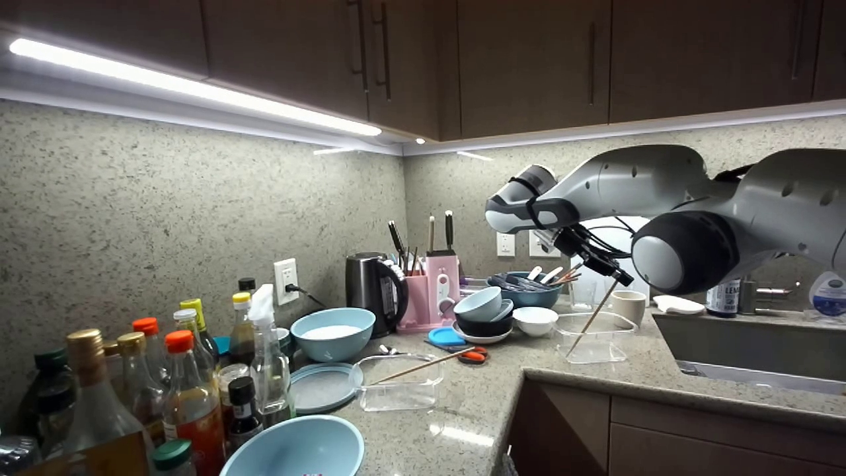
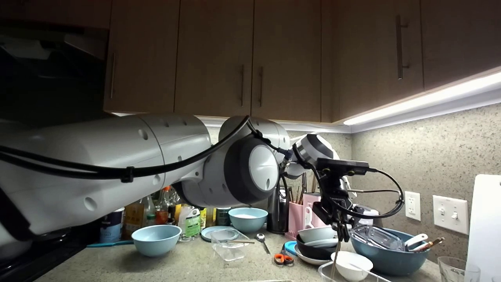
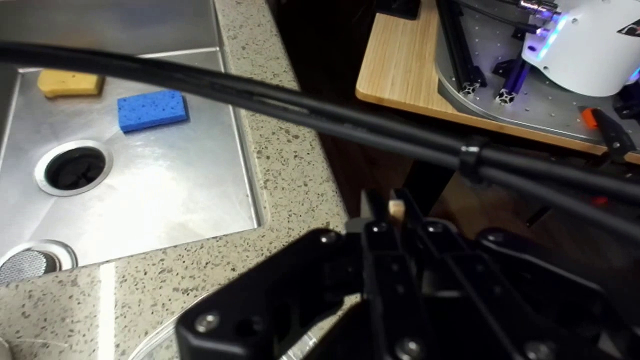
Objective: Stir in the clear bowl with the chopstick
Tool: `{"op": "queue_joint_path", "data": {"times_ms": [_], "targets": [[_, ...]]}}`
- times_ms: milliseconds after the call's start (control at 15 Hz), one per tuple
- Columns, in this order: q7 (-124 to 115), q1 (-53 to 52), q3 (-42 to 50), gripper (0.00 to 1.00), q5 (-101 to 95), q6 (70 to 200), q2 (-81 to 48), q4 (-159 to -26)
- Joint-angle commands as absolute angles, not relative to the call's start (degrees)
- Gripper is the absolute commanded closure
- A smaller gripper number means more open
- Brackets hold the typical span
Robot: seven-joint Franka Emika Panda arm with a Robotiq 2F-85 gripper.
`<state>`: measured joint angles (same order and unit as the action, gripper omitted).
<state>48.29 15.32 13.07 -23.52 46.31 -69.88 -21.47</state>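
Well left of the clear bowl point(image 1: 605, 342), as an exterior view shows it, stands a second clear container point(image 1: 398, 398) with a stick point(image 1: 423, 365) leaning over its rim; orange-handled scissors point(image 1: 472, 356) lie nearer on that side; a white bowl point(image 1: 537, 321) sits just beside the clear bowl's left end; the chopstick point(image 1: 593, 317) slants down into the clear bowl, lower end toward its left side, though whether it touches the bottom I cannot tell; over the clear bowl the gripper point(image 1: 622, 279) is pinched narrow on the chopstick's upper part; a mug point(image 1: 629, 306) stands just behind the clear bowl's right end, the sink point(image 1: 760, 342) farther right; to stir well, I would hold the tip barely off the bottom, bring it toward the middle, then trace slow, small, level rounds; the clear bowl looks light, so leaning on a wall may drag it or swivel the chopstick in the grip.
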Motion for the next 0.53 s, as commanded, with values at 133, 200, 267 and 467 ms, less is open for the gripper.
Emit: {"op": "queue_joint_path", "data": {"times_ms": [133,200,267,467], "targets": [[50.1,14.5,14.6,0.98,-26.0,53.3,-69.9,-22.1],[50.2,14.7,14.8,0.98,-26.1,54.4,-69.8,-22.1],[50.3,14.9,15.0,0.98,-26.2,55.4,-69.8,-22.1],[50.9,15.6,16.0,0.98,-26.6,58.1,-69.8,-22.2]]}}
